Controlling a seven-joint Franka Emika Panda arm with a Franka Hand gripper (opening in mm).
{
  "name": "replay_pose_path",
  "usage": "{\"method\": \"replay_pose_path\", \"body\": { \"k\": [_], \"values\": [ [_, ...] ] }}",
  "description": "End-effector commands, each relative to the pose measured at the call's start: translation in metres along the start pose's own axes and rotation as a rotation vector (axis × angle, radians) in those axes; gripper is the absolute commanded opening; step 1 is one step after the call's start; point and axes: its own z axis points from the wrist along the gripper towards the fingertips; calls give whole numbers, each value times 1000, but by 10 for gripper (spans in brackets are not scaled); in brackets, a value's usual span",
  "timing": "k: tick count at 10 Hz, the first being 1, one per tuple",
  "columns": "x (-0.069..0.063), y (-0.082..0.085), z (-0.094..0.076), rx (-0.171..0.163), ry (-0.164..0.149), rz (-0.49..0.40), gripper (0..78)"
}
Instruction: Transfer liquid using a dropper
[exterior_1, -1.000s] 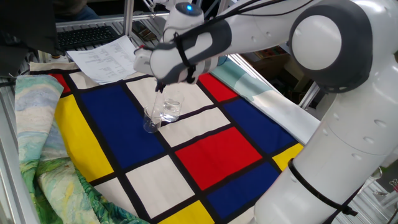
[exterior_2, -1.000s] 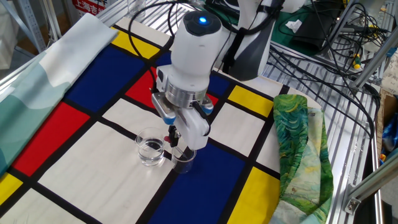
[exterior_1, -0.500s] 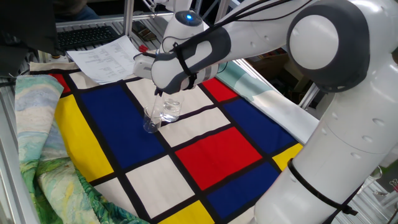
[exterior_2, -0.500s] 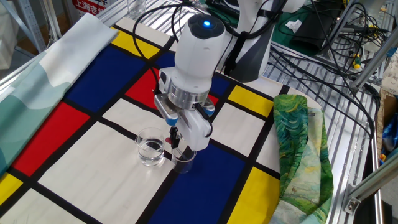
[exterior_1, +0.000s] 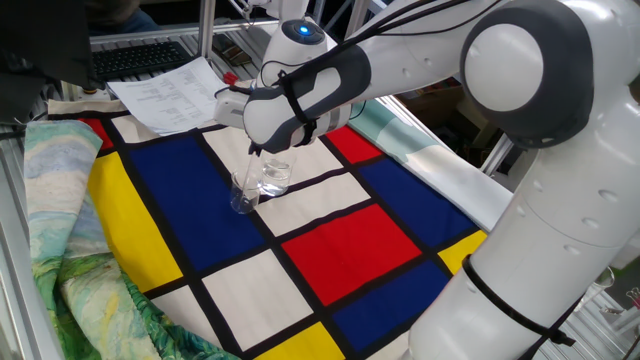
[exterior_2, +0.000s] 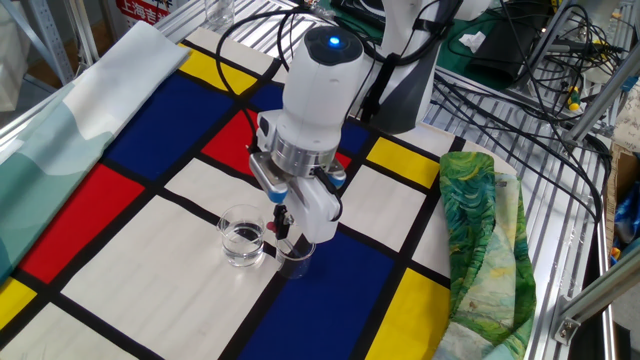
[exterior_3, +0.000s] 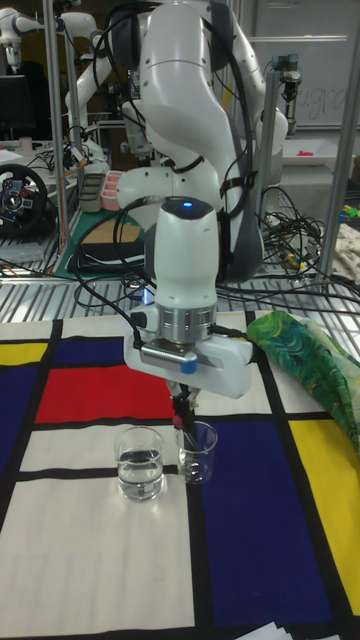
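Observation:
My gripper (exterior_2: 281, 222) (exterior_3: 182, 402) (exterior_1: 256, 150) is shut on the dropper (exterior_3: 182, 425), a slim clear tube with a small red bulb (exterior_2: 279, 229) between the fingers. It hangs upright with its tip down inside a small clear beaker (exterior_2: 294, 259) (exterior_3: 199, 452) (exterior_1: 243, 196) on the blue patch. Right beside that stands a wider beaker (exterior_2: 243, 240) (exterior_3: 139, 462) (exterior_1: 275, 176) on the white patch, holding colourless liquid (exterior_3: 139, 472) in its lower part. I cannot tell whether the small beaker holds any liquid.
The table is covered by a cloth (exterior_2: 120, 250) of red, blue, yellow and white blocks. A green patterned cloth (exterior_2: 480, 230) lies bunched at one side, papers (exterior_1: 170, 92) at the far edge, and cables (exterior_2: 520, 80) behind the arm.
The arm has shifted a little and the wrist has lowered slightly. The dropper stays in the gripper over the small beaker. The beakers have not moved.

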Motion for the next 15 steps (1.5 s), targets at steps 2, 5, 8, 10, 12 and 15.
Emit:
{"method": "replay_pose_path", "body": {
  "k": [2,5,8,10,12,15],
  "values": [
    [2,-1,3,0,-8,38,774],
    [2,-1,3,0,-8,38,774],
    [2,-1,3,0,-8,38,774],
    [2,-1,3,0,-8,38,774],
    [2,-1,3,0,-8,38,774],
    [-2,-5,1,14,100,55,774]
  ]
}}
